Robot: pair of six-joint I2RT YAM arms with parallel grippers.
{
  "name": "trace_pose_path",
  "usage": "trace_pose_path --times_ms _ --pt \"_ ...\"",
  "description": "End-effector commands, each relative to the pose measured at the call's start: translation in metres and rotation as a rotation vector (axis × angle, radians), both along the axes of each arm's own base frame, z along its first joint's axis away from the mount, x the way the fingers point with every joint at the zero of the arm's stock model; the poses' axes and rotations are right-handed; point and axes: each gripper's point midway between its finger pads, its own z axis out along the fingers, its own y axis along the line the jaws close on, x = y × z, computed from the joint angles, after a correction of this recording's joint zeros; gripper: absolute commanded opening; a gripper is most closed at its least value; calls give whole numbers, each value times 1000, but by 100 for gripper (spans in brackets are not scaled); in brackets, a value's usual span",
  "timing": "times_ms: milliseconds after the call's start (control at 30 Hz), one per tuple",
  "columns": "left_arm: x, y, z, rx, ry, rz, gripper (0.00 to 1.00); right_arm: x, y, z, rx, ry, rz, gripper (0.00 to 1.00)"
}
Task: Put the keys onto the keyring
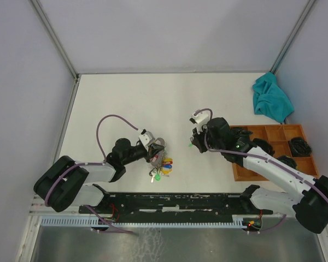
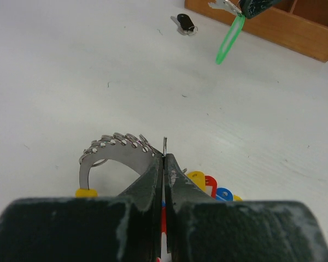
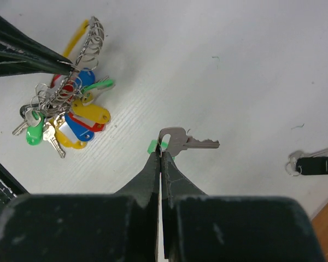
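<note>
though apart: one green key [image 3: 181, 141], one black key [image 3: 316, 164], one keyring [image 2: 113, 156]

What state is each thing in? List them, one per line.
Silvery metal keyring with coloured plastic tags: gripped upright, tags on the white table.
Left claw: shut on the keyring.
Silver key with green plastic tag: gripped, off the keyring.
Right claw: shut on that key.
Small black-tagged key: loose on the table.
Teal cloth: crumpled.
</note>
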Motion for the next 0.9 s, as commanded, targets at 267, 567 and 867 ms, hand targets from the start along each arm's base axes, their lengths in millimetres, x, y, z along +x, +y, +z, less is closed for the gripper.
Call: trace_pose_path --times_ms 267,567,867 --pt "2 -16 68 -144 -217 -92 3 -36 27 19 0 51 394 1" --pt "6 2 51 -84 -193 5 3 -24 -5 -57 -246 311 107 1" --pt "10 6 44 -69 -175 41 3 -10 0 -99 -365 366 37 2"
